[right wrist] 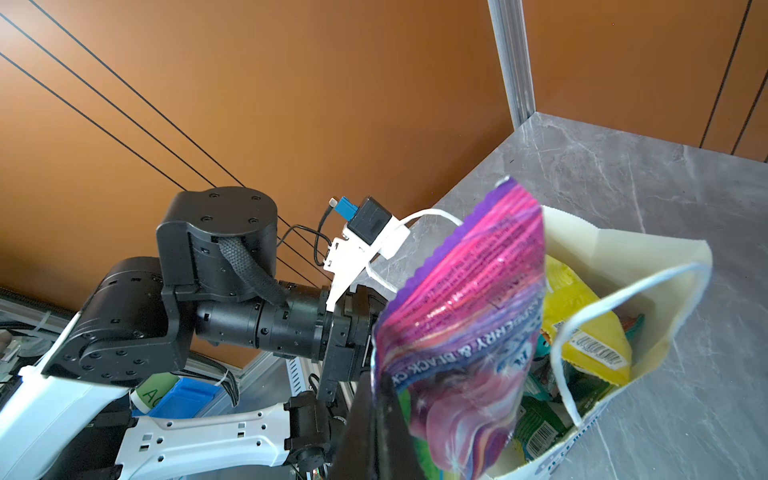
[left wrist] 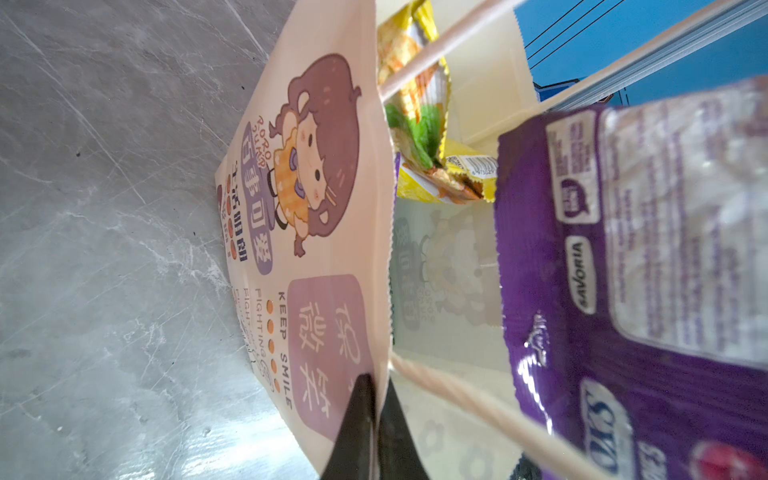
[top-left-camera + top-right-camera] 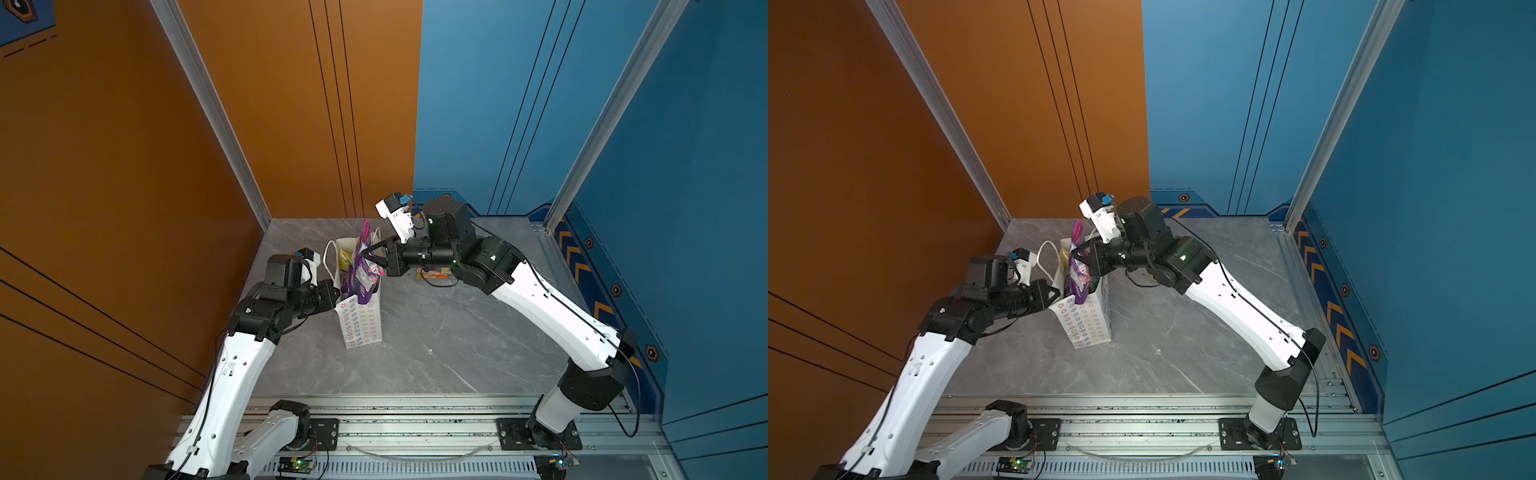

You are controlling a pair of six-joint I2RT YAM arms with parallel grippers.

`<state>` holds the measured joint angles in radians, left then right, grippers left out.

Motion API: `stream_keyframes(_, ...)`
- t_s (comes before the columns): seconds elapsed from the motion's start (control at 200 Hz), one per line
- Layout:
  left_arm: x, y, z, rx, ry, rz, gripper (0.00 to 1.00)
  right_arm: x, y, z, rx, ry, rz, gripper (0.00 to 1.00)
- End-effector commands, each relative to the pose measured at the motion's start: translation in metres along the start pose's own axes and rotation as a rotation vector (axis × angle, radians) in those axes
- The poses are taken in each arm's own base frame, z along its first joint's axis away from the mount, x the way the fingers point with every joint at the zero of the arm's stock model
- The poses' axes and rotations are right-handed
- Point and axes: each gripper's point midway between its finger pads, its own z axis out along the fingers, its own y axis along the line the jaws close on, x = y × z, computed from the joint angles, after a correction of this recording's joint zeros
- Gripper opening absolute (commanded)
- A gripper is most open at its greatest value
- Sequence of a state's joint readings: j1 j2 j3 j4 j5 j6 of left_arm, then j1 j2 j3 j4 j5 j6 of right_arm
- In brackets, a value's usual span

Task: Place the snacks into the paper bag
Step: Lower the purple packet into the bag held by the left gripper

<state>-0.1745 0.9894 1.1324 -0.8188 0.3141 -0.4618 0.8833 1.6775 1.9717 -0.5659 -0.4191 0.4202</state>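
The white paper bag [image 3: 361, 324] [image 3: 1086, 328] stands upright at the back left of the grey table, its mouth open. My left gripper [image 2: 376, 380] is shut on the rim of the wall bearing the cartoon girl [image 2: 320, 166]. A purple snack packet [image 3: 362, 274] [image 1: 469, 316] hangs upright above the bag's mouth, not yet in, with my right gripper [image 1: 378, 374] shut on its edge. Yellow [image 1: 582, 316] and green [image 1: 540, 419] packets lie inside the bag. One orange packet [image 3: 434, 273] lies on the table under my right arm.
An orange wall [image 3: 124, 187] rises close behind my left arm and a blue wall [image 3: 685, 208] stands on the right. An aluminium rail [image 3: 415, 419] carrying both arm bases runs along the table's front edge. The bag's cord handles [image 2: 478, 399] hang loose over its mouth.
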Motion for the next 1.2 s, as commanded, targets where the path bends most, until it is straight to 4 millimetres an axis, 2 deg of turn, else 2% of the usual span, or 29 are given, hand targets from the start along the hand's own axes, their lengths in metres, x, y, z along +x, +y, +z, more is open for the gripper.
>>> stream_keyframes(0.0, -0.002, -0.004, -0.001, 0.032, -0.013, 0.0, 0.08, -0.004, 0.012, -0.013, -0.026, -0.021, -0.007, 0.0)
stream_keyframes(0.25, -0.002, -0.004, -0.001, 0.033, -0.012, -0.001, 0.08, 0.0, -0.009, 0.001, 0.019, -0.004, 0.029, 0.0)
stream_keyframes(0.48, -0.002, -0.004, -0.001, 0.032, -0.01, -0.002, 0.08, -0.002, -0.038, 0.021, 0.087, 0.006, 0.048, 0.0)
stream_keyframes(0.746, -0.003, -0.004, -0.001, 0.031, -0.013, -0.002, 0.08, -0.019, -0.061, 0.037, 0.157, -0.021, 0.035, 0.0)
stream_keyframes(1.031, -0.004, -0.003, 0.0, 0.028, -0.011, -0.003, 0.08, -0.039, -0.082, 0.043, 0.272, -0.069, -0.024, 0.0)
stream_keyframes(1.196, -0.005, -0.004, -0.001, 0.032, -0.015, -0.001, 0.08, -0.038, -0.088, 0.048, 0.305, -0.052, -0.047, 0.0)
